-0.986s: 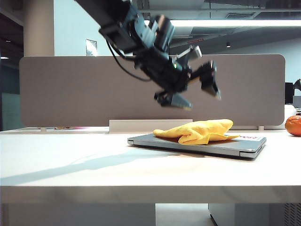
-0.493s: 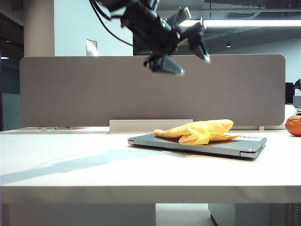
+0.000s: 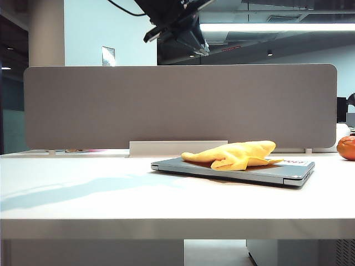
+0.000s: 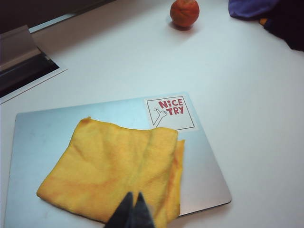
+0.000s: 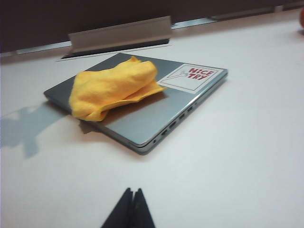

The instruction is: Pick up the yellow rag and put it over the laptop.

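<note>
Rag (image 3: 233,155) is sitting folded on the closed laptop (image 3: 277,172), bunched toward the end away from the white "NICE TRY" sticker (image 4: 172,113) and empty-handed grippers all round. Left gripper (image 4: 130,214) shows only as two dark tips pressed together — closed on nothing, hanging well above the laptop with the rag right under it. From the side most of that arm (image 3: 177,25) is cut off at the frame edge, but the closed fingers can be made out there. Right gripper (image 5: 129,211) is also closed and empty — low over the white table (image 5: 247,156), near the laptop's port edge. An orange fruit (image 4: 184,12) sits well past the laptop's sticker end.
</note>
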You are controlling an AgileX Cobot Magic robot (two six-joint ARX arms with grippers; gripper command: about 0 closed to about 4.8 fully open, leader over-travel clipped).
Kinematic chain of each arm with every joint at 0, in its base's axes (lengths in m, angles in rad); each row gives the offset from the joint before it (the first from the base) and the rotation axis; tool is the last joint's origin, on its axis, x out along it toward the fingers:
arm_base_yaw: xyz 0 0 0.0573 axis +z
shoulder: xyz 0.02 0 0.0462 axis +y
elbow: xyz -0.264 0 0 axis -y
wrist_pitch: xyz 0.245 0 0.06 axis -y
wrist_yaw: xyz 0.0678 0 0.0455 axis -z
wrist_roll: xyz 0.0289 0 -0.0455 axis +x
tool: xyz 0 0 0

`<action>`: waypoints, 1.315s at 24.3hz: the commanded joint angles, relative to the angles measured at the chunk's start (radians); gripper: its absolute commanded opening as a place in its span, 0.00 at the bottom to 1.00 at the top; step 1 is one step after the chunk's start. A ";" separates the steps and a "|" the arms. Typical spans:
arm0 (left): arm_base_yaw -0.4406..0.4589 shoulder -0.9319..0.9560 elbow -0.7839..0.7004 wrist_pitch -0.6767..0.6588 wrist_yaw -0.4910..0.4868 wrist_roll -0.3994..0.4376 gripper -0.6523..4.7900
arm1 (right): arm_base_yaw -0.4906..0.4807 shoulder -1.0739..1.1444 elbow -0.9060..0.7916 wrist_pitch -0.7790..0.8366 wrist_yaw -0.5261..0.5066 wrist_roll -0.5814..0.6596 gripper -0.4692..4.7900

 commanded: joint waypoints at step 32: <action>-0.005 -0.210 0.004 -0.098 -0.014 0.143 0.11 | -0.123 0.000 -0.004 0.011 -0.016 -0.198 0.09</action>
